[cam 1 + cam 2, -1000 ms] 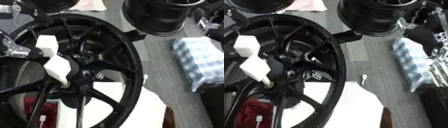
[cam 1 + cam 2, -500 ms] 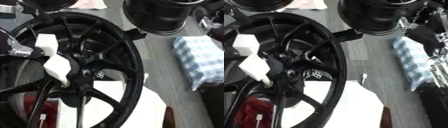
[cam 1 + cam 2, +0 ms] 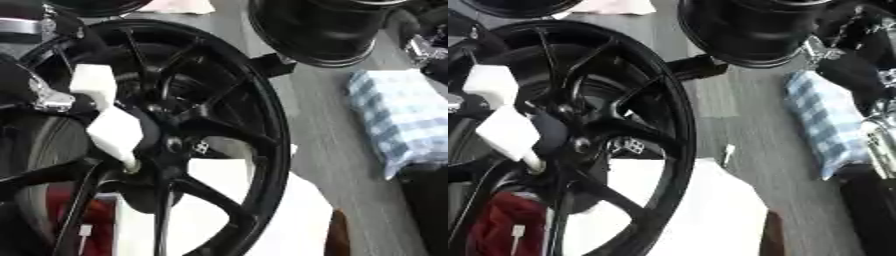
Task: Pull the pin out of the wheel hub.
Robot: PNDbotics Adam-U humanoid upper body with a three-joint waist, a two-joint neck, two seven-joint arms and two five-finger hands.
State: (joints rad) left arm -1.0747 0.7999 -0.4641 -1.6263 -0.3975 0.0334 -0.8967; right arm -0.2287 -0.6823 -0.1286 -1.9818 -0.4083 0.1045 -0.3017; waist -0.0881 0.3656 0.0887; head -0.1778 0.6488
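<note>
A large black spoked wheel (image 3: pixel 262 125) lies flat and fills the left half of both views. Its hub (image 3: pixel 171 145) sits at the centre of the spokes, with a small checkered badge beside it. A white blocky piece in two sections (image 3: pixel 112 131) lies against the hub's left side, its narrow lower end (image 3: pixel 131 166) pointing down past the hub. My left hand (image 3: pixel 26 87), black with a silver joint, comes in from the left and touches the white piece's upper section; its grip is hidden. My right hand (image 3: pixel 852 75) shows black and silver near the upper right, away from the wheel.
A second black wheel (image 3: pixel 324 30) stands behind, a black block (image 3: pixel 697 67) at its foot. A blue-and-white checked cloth (image 3: pixel 398 117) lies at the right. A white sheet (image 3: pixel 710 210) lies under the big wheel, with a red thing (image 3: pixel 496 222) and a small white item (image 3: pixel 728 152) nearby.
My left arm's silver joint has edged rightward, closer to the white piece. The white piece and the wheel stay about where they were.
</note>
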